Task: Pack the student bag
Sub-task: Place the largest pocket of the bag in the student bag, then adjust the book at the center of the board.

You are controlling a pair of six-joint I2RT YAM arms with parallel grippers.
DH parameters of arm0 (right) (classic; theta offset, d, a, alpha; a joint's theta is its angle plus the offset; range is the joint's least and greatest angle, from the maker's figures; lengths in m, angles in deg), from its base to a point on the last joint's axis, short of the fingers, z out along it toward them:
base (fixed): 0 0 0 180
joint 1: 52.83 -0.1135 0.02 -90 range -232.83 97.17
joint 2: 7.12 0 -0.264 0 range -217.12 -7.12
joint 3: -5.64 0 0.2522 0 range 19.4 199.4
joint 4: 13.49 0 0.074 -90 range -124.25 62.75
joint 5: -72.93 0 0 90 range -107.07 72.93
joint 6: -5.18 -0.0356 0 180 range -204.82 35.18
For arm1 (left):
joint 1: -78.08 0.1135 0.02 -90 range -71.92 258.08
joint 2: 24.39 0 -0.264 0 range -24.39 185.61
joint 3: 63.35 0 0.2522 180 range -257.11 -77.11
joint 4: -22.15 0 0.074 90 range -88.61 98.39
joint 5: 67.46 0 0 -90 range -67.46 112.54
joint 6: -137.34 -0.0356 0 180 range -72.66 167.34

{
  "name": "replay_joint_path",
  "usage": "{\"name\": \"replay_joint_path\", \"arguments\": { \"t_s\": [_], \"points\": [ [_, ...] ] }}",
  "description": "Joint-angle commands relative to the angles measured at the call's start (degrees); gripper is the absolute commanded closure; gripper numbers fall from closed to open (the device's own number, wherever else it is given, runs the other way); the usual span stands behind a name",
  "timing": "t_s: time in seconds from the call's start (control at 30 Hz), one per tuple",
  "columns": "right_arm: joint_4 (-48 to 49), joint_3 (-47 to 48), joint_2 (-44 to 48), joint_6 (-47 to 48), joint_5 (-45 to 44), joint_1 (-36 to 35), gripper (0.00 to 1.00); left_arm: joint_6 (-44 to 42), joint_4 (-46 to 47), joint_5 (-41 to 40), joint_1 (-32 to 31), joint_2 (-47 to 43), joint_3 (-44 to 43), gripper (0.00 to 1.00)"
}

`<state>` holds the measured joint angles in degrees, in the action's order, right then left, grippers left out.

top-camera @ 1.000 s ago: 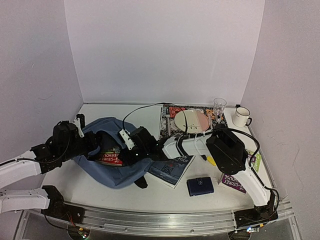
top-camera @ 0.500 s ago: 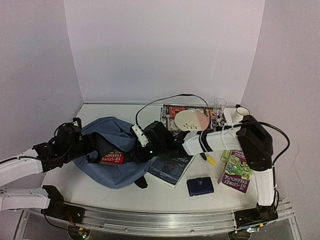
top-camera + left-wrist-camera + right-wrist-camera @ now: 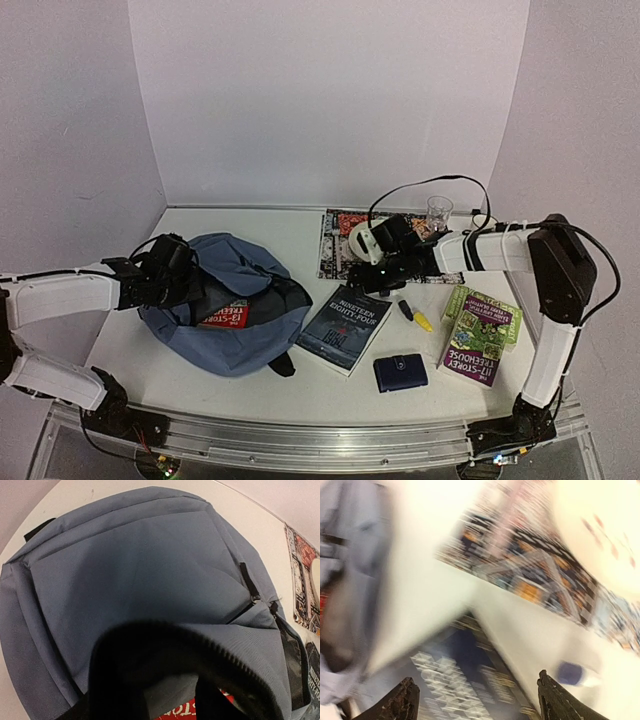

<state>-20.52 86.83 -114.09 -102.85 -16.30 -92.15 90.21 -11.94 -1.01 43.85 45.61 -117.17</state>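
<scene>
The slate-blue student bag (image 3: 235,345) lies on the table's left with its mouth facing right; a red book (image 3: 225,314) shows inside. My left gripper (image 3: 188,285) is at the bag's upper left edge. In the left wrist view the bag (image 3: 140,560) fills the frame, its black zip rim arcs over my dark fingers (image 3: 117,690), which stand apart with grey lining and the red book (image 3: 200,711) between them. My right gripper (image 3: 368,278) hovers open and empty over the far corner of a dark paperback (image 3: 345,328); the right wrist view is blurred, gripper (image 3: 479,700).
A navy wallet (image 3: 400,372) lies near the front. Two purple-green books (image 3: 480,325) sit at the right, a yellow marker (image 3: 415,316) beside them. A printed mat (image 3: 340,245), a plate (image 3: 362,235), a glass (image 3: 438,210) stand at the back.
My right arm pulled out of the bag's mouth and swung right over the dark paperback, jaws widening. My left jaws opened, and the bag's mouth sagged with the red book inside.
</scene>
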Motion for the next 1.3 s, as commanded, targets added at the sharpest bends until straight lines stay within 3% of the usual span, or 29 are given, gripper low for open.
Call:
{"name": "replay_joint_path", "arguments": {
  "t_s": [0.0,0.2,0.4,0.5,0.73,1.27],
  "points": [
    [-6.5,-1.6,3.3,0.7,1.5,3.2,0.18,-7.1,-4.2,2.4,0.1,-4.3,-7.0,0.32],
    [-9.8,-0.3,0.7,2.4,5.7,6.1,0.18,-15.0,-11.1,3.7,0.0,-6.6,-16.5,0.23],
    [-12.5,1.9,-3.1,3.5,9.7,6.4,0.22,-15.3,-12.6,14.8,-0.3,-6.3,-21.4,0.22],
    [-13.1,2.0,-4.3,4.1,11.6,6.4,0.25,-13.8,-12.5,18.0,-2.6,-5.7,-22.0,0.24],
    [-15.3,2.5,-5.0,4.7,16.1,6.4,0.36,-12.6,-11.4,17.9,-15.9,0.3,-24.8,0.29],
    [-16.4,2.0,-2.4,4.3,29.2,6.3,0.65,-17.5,-0.9,29.9,-25.8,18.3,-22.0,0.46]
  ]
}}
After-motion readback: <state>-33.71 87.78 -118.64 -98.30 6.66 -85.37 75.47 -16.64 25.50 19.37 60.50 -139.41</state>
